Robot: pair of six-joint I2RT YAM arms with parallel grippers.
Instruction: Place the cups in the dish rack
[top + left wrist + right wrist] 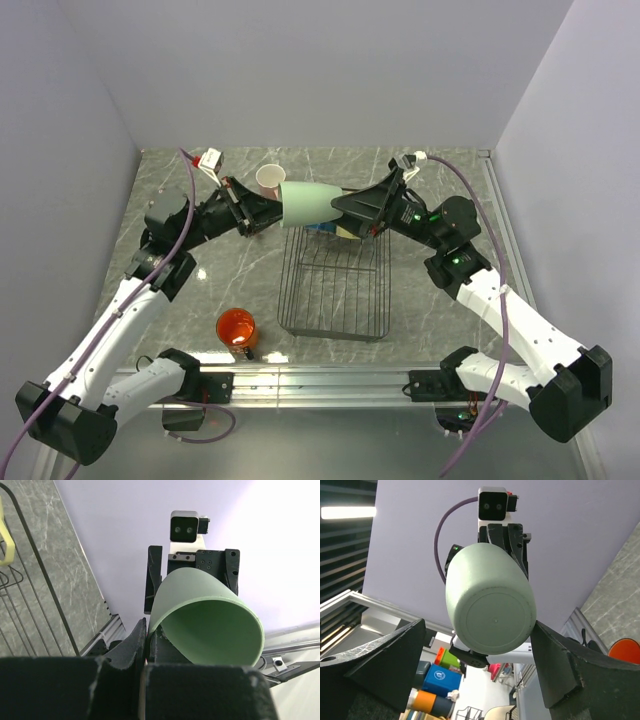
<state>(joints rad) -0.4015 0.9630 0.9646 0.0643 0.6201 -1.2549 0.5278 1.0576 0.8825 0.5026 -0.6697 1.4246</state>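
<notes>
Left arm: stretched forward and inward from the near-left base, elbow raised, wrist turned toward the table's centre.
Orange cup [237,326]: on the table near the left arm's base, outside the rack.
Left gripper [268,213]: pinched shut on the mint green cup's rim, one finger inside the mouth and one outside.
Pink cup [270,178]: upright on the table just behind the left gripper, not yet loaded.
Mint green cup [310,203]: held on its side in the air above the far end of the dish rack, mouth toward the left gripper, base toward the right one.
Handling: probably light, rigid and smooth-walled, so likely slippery; a rim pinch looks weak against twisting. Better taken across the body near the base. Handle not visible in any view.
Dish rack [335,300]: black wire basket at the centre; blue cup [320,229] and pale yellow cup [348,232] half hidden at its far end.
Right gripper [345,207]: jaws apart, flanking the cup's base; contact cannot be told.
Right arm: reaching in from the near-right base, forearm angled up and left, wrist level with the cup.
</notes>
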